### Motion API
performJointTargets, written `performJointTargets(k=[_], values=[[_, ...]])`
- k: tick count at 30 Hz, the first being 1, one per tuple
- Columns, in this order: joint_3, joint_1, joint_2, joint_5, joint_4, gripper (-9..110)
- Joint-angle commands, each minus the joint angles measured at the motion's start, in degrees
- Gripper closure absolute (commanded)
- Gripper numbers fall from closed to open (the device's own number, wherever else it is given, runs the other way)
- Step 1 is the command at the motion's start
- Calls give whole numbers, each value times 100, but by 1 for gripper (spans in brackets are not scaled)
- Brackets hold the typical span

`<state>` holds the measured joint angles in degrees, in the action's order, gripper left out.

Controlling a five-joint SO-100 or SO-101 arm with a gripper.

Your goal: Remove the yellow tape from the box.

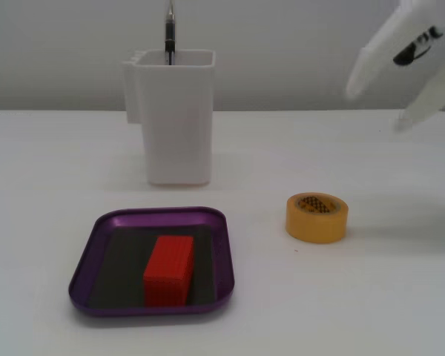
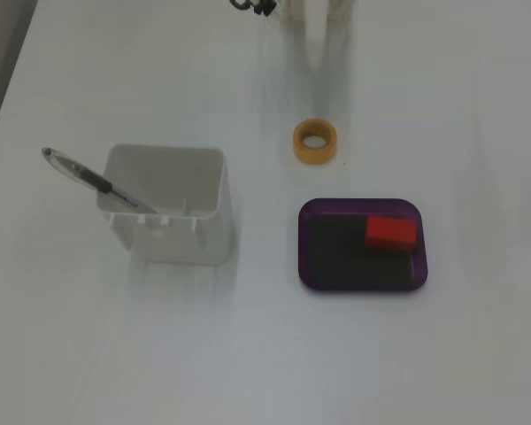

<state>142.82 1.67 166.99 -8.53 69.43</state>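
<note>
The yellow tape [image 1: 317, 217] lies flat on the white table, outside the box and to its right in a fixed view. In another fixed view, from above, the tape [image 2: 315, 142] lies just beyond the box's far left corner. The box [image 1: 152, 216] is a shallow purple tray with a dark floor [image 2: 306, 252]. It holds only a red ribbed block [image 1: 168, 270] [image 2: 391, 231]. My white gripper [image 1: 377, 107] is blurred, raised above the table up and to the right of the tape. Its jaws stand apart and hold nothing. It shows faintly at the top edge from above [image 2: 323, 44].
A tall white container [image 1: 175, 119] with a pen [image 1: 169, 33] in it stands behind the box. From above, the container [image 2: 168, 205] is left of the box, with the pen [image 2: 88, 179] leaning out to the left.
</note>
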Motion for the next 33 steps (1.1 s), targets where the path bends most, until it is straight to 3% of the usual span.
performJointTargets(k=[1,9,12,16,25,31,33], values=[[1046,-35,853,62,-650,83],[2663,-97,2646,114,-817,83],[2971,-105,3094,571,-624,83],[3006,-105,3103,1072,-615,83],[3085,-114,3085,1046,-281,84],[3085,-105,3085,1063,-123,102],[3085,-105,3085,1099,-132,101]])
